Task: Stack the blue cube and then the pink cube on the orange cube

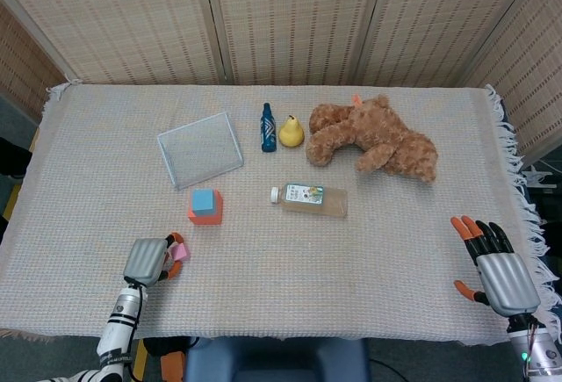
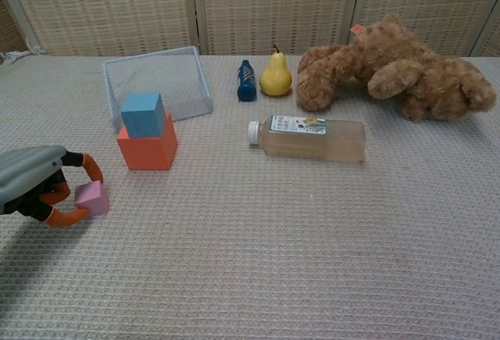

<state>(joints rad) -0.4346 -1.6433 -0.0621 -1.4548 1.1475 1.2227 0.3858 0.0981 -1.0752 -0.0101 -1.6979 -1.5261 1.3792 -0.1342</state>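
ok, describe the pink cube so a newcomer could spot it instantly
Start at the orange cube with the blue cube stacked on it, left of the lying bottle. Nearer the table's front edge, the left hand curls its fingers around the pink cube. It is the smallest cube and the only unstacked one.

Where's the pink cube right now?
In the chest view, the pink cube sits near the table's left front, between the left hand's fingertips, just in front of the orange cube.

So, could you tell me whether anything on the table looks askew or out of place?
The clear plastic juice bottle lies on its side, cap on, nothing spilled. The small dark blue bottle and brown teddy bear also lie flat. The blue cube sits slightly rotated on the orange cube.
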